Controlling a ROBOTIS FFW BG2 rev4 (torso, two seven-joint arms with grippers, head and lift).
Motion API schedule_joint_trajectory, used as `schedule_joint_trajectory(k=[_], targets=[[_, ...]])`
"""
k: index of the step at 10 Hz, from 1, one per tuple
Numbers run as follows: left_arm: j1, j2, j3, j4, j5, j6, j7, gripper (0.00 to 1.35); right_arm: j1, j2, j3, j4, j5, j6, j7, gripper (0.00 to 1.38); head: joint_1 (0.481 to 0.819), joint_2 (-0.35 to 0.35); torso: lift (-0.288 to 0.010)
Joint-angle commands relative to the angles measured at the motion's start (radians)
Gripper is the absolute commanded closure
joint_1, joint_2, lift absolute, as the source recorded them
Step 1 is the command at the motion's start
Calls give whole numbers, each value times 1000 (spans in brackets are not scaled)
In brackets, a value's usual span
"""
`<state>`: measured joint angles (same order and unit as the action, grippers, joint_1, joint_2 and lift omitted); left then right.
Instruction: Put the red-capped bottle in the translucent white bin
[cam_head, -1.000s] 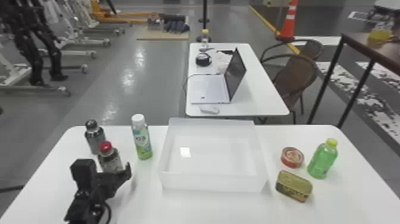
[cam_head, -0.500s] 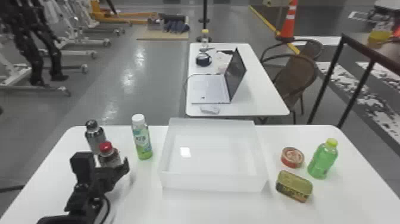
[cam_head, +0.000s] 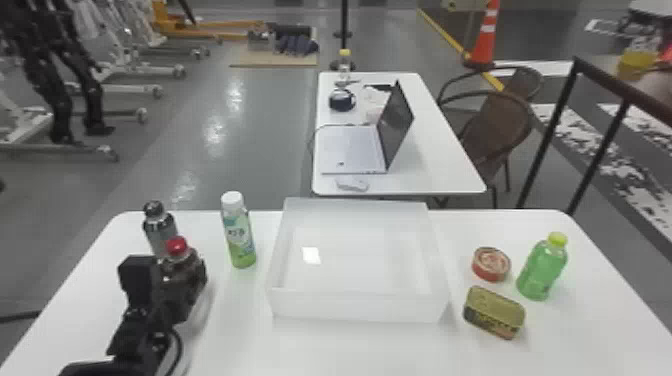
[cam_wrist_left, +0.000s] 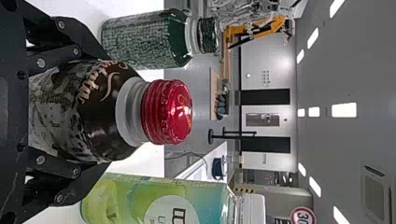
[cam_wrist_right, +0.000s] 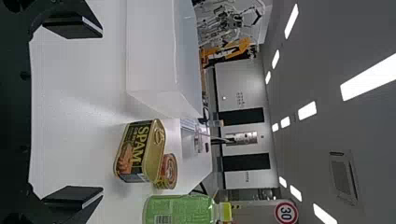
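My left gripper (cam_head: 182, 290) is around the body of the dark red-capped bottle (cam_head: 177, 246), which stands upright at the table's left. In the left wrist view, the left gripper (cam_wrist_left: 100, 111) is shut on the brown bottle (cam_wrist_left: 112, 114), a finger against each side below the red cap; its lower part is hidden. The translucent white bin (cam_head: 360, 305) rests mid-table, right of that bottle, with nothing in it. In the right wrist view, the right gripper (cam_wrist_right: 100, 114) stands open with nothing between its fingers, and the bin (cam_wrist_right: 152, 51) is beyond them.
A dark bottle (cam_head: 160, 230) stands just behind the red-capped one, and a green-and-white bottle (cam_head: 240, 240) between it and the bin. On the right are a yellow tin (cam_head: 494, 311), a round can (cam_head: 491, 264) and a green bottle (cam_head: 542, 270).
My left gripper has moved forward to the red-capped bottle, and its fingers have drawn in and taken hold of it. The bin and the other items have stayed put.
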<state>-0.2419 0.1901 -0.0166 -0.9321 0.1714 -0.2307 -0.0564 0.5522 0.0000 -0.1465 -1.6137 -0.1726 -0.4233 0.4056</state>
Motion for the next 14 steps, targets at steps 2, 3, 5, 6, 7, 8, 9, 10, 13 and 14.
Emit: schedule_joint_trajectory(k=[2, 3, 5, 6, 7, 8, 9, 10, 13, 14], targets=[[19, 2, 1, -28, -18, -39, 0, 829, -1, 1, -8, 0, 5, 0, 9, 108, 549, 0, -100], [81, 3, 18, -171, -56, 40, 7, 829, -3, 1, -8, 0, 8, 1, 10, 108, 549, 0, -100], [237, -5, 29, -518, -73, 152, 67, 829, -1, 1, -8, 0, 10, 0, 10, 108, 549, 0, -100], [289, -17, 17, -656, -44, 205, 76, 829, 0, 1, -8, 3, 11, 1, 10, 108, 549, 0, -100], [314, -32, -5, -752, -6, 228, 78, 829, 0, 1, -8, 3, 11, 0, 10, 108, 549, 0, -100], [302, -29, -59, -775, 80, 215, 69, 829, 0, 1, -8, 5, 13, 0, 10, 108, 549, 0, -100], [266, -12, -125, -771, 145, 206, 52, 829, -6, 1, -8, 9, 16, 1, 10, 108, 549, 0, -100], [217, 5, -194, -754, 198, 215, 26, 829, -11, 1, -8, 11, 16, 1, 12, 108, 549, 0, -100], [55, -18, -302, -567, 270, 257, -166, 823, -12, 1, -8, 20, 16, 1, 13, 108, 549, 0, -100], [-2, -44, -321, -455, 270, 260, -237, 823, -14, 1, -8, 21, 18, 0, 13, 108, 549, 0, -100]])
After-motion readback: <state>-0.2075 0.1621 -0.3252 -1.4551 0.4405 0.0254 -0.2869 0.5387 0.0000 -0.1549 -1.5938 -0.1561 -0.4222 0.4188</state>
